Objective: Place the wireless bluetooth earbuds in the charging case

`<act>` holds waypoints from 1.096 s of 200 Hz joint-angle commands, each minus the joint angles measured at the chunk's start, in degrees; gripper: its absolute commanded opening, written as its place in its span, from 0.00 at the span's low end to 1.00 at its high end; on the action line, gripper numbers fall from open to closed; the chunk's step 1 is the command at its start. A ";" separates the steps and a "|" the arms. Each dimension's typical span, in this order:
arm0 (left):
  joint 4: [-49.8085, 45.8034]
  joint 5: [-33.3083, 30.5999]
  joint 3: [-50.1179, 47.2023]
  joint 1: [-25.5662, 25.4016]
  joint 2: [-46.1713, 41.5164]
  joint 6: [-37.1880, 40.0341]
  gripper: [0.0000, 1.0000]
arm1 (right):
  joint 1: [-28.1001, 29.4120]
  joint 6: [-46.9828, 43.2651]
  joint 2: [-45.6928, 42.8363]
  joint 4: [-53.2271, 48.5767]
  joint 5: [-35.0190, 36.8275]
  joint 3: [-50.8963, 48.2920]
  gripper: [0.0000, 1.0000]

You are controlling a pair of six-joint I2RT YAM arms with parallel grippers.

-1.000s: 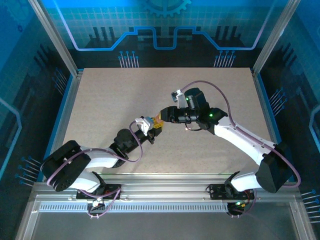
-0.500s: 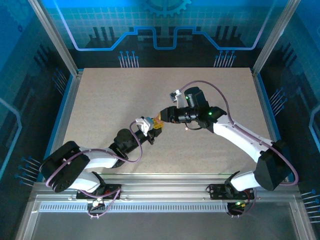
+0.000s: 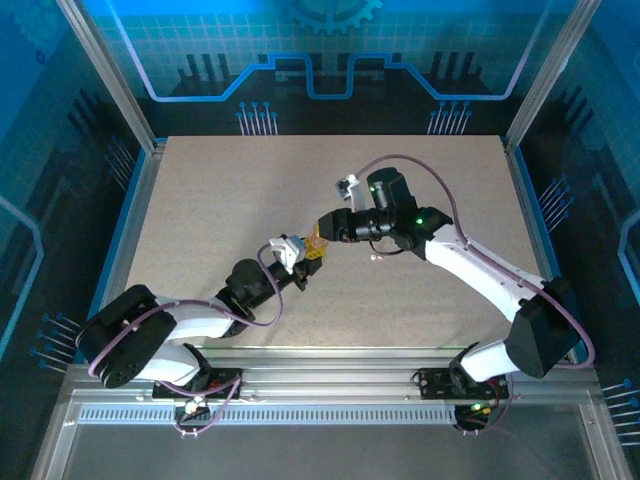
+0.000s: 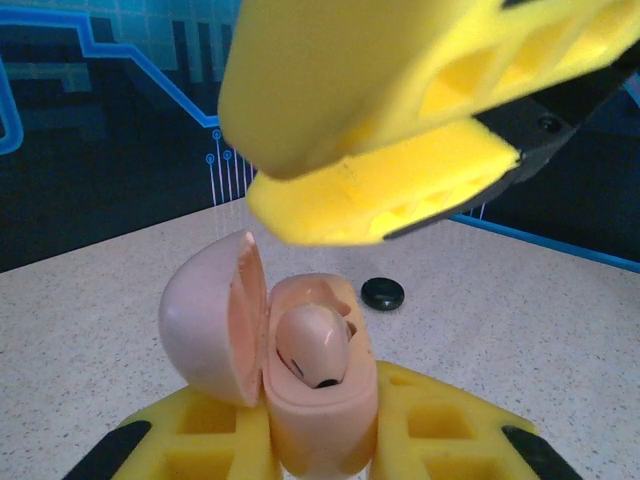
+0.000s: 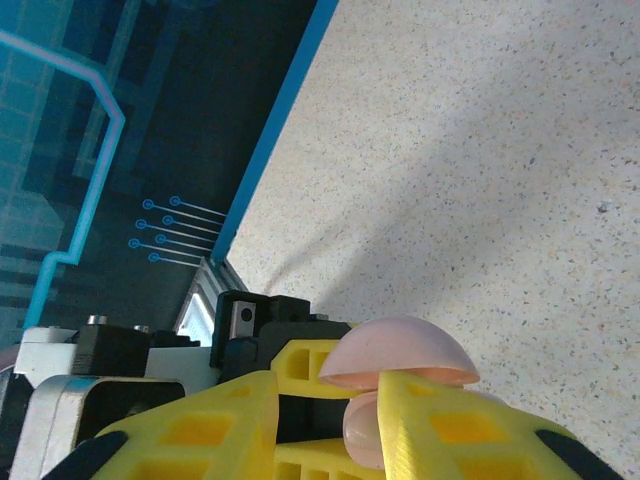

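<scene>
Clamping open pink charging case in left gripper, pink earbud seated inside, right gripper upper frame, slightly parted, empty

**Pink case stands open at lower centre, one earbud seated inside**

In the left wrist view the pale pink, pebble-shaped case stands upright, clamped between the yellow fingers of the left gripper. Its domed lid is swung out to the left on its hinge, smooth inner face showing. The pale pink earbud, bean-shaped with a dark spot at its lower end, sits in the front socket. The socket behind it is too hidden to tell whether it is filled. In the right wrist view the same case appears at bottom centre, the lid a rounded dome above the body, much of it masked.
</scene>
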 commanded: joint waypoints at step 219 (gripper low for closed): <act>-44.27 -2.69 3.71 -0.29 -26.47 3.34 0.12 | -14.58 -37.84 15.40 -38.59 18.11 13.92 0.39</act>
